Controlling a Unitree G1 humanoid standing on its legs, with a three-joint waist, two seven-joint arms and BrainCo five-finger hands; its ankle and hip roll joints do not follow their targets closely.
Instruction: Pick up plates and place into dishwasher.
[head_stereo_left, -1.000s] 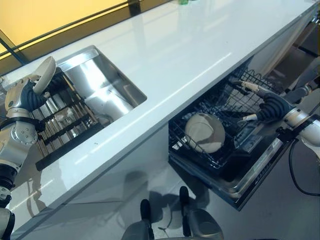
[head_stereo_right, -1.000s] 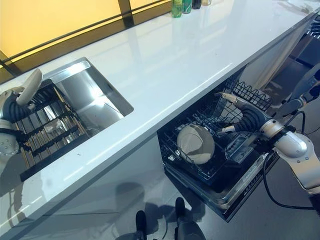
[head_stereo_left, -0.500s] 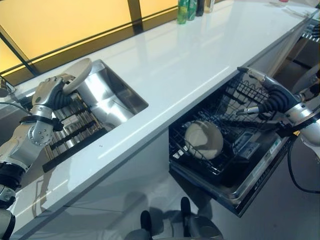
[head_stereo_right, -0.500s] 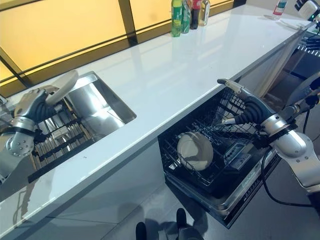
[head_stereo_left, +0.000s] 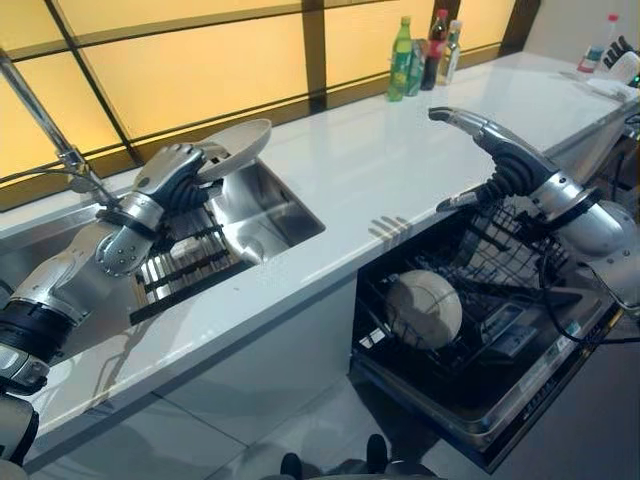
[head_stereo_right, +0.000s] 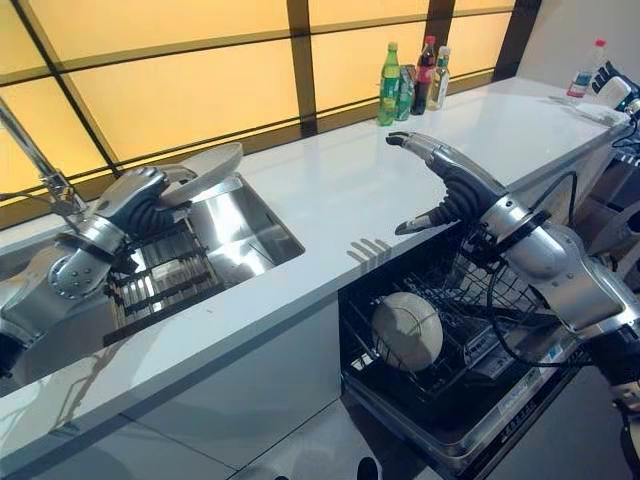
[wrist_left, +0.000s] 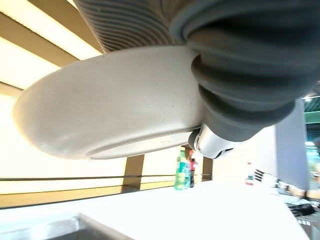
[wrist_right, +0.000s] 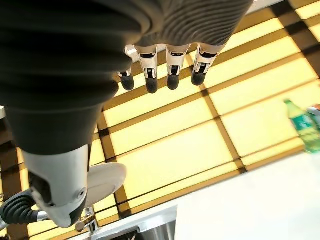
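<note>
My left hand (head_stereo_left: 172, 176) is shut on the rim of a beige plate (head_stereo_left: 236, 148), holding it nearly level above the steel sink (head_stereo_left: 285, 205). The plate's underside (wrist_left: 105, 112) shows close up in the left wrist view. A second beige plate (head_stereo_left: 425, 308) stands on edge in the pulled-out lower rack (head_stereo_left: 505, 265) of the dishwasher. Open with straight fingers (wrist_right: 171, 70), my right hand (head_stereo_left: 500, 155) hovers over the counter's front edge above that rack, holding nothing.
A black slatted rack (head_stereo_left: 185, 262) lies across the sink's middle, and a tall faucet (head_stereo_left: 45, 115) rises behind it. Several bottles (head_stereo_left: 422, 52) stand at the back of the white counter (head_stereo_left: 390, 165). The dishwasher door (head_stereo_left: 545, 400) hangs open below.
The camera has tilted up. My left hand has carried the plate up and to the right over the sink. My right hand has risen out of the dishwasher rack to above the counter edge.
</note>
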